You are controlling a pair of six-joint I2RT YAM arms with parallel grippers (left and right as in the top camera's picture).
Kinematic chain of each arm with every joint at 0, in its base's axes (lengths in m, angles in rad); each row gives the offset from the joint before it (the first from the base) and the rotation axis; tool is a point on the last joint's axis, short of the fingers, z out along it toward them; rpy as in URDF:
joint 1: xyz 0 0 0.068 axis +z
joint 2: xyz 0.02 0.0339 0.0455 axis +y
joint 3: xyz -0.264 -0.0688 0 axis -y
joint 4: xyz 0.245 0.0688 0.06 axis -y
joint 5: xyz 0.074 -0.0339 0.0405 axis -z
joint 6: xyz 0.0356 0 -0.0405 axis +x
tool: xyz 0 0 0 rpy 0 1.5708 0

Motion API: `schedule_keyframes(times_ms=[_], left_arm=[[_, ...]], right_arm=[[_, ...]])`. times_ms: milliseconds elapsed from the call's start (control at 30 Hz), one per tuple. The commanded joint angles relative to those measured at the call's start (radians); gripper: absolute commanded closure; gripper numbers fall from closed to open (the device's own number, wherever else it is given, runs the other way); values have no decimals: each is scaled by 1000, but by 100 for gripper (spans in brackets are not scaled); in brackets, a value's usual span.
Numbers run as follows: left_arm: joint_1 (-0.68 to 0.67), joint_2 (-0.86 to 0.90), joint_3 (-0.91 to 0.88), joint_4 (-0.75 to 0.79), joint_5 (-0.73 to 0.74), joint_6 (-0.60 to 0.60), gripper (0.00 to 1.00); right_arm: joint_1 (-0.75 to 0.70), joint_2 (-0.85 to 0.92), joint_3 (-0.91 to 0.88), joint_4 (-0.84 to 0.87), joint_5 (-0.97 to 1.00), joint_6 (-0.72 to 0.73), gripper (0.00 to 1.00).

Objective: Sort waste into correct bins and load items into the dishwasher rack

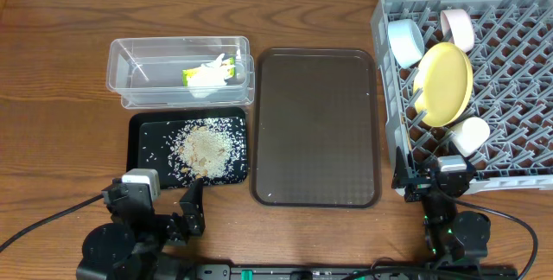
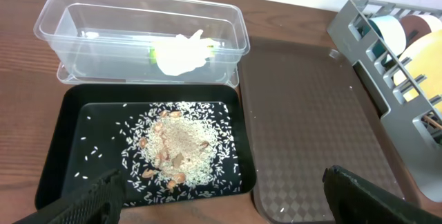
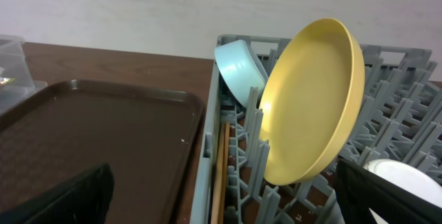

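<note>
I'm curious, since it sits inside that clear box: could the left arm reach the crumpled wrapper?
Probably yes. The box holding the wrapper has no lid, the left hand is open, and only the shallow black tray of rice lies between them, low enough to pass over.

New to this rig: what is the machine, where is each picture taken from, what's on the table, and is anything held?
Two robot arms with two-finger grippers sit at a wooden table. One picture looks down from above; the other two come from wrist cameras. A clear plastic tub holds a crumpled green-and-white wrapper; a shallow black tray holds rice grains; a dark brown serving tray lies beside them. A grey plastic rack holds a yellow plate, light blue bowl, pale bowl and small white cup. The left gripper and right gripper are open, holding nothing.
</note>
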Motion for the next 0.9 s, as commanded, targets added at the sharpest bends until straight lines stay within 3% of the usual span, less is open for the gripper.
schedule_keyframes(times_ms=[0, 133, 267, 700, 867], left_arm=[[4, -13, -13, -31, -19, 25, 7], [43, -74, -105, 31, -62, 36, 7], [109, -203, -300, 201, -61, 62, 7], [187, -260, -795, 971, -58, 145, 7], [188, -260, -798, 924, -53, 155, 7]], right_arm=[[7, -5, -1, -5, 13, -13, 1], [7, -5, -1, -5, 14, -13, 1], [7, -5, -1, -5, 13, -13, 1], [7, -5, -1, -5, 14, -13, 1], [7, -5, -1, -5, 14, -13, 1]])
